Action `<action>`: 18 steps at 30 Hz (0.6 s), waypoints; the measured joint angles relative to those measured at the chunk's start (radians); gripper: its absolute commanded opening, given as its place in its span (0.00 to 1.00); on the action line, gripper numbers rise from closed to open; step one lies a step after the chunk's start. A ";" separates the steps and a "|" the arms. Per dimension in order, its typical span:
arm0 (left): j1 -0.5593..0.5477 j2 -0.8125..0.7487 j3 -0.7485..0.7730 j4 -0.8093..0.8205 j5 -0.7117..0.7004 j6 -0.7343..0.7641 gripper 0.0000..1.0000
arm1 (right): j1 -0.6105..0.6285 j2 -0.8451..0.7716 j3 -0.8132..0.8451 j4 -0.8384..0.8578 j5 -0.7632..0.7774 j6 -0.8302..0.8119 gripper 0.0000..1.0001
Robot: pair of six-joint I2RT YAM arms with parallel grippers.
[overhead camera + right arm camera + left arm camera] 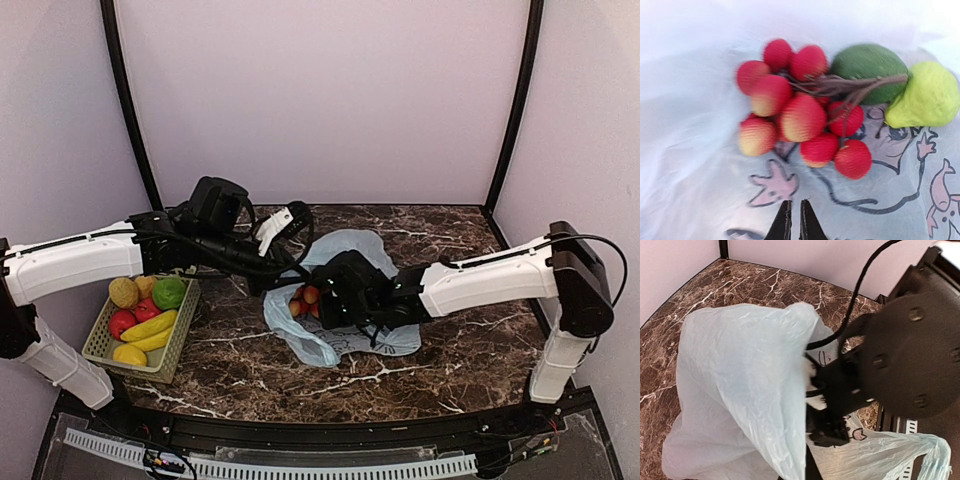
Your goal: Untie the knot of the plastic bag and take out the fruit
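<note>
Well, you are at the part where the fruit comes out. The thin, crinkly, pale blue-green plastic bag [322, 345] lies in the middle of the dark marble table [450, 350] with its mouth wide open, and I cannot see a knot anywhere on it. Your left gripper [290, 225] is up at the left edge of the bag. In the left wrist view the bag's top side stands tall like a tent, so I think the gripper is holding it up, with its fingers closed. Your right gripper [795, 222] reaches into the bag's mouth, its two dark fingers pinched nearly together with nothing between them. Just ahead of it, on the printed floor of the bag, sit a bunch of small red-orange fruits [800, 115] on a brown twig, a round dark green fruit [870, 70] and a lumpy yellow-green fruit [927, 97]. The two green ones touch each other behind the bunch. Next, I think you need to spread the right fingers, slide forward to the twig or one small fruit, pinch it gently, and pull it back out through the mouth. The pale green basket [100, 345] of other fruit on the left looks like a good place to put it
</note>
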 measured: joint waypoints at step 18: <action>0.108 0.008 0.000 -0.021 -0.154 -0.050 0.01 | 0.114 -0.306 -0.114 0.040 0.106 -0.071 0.06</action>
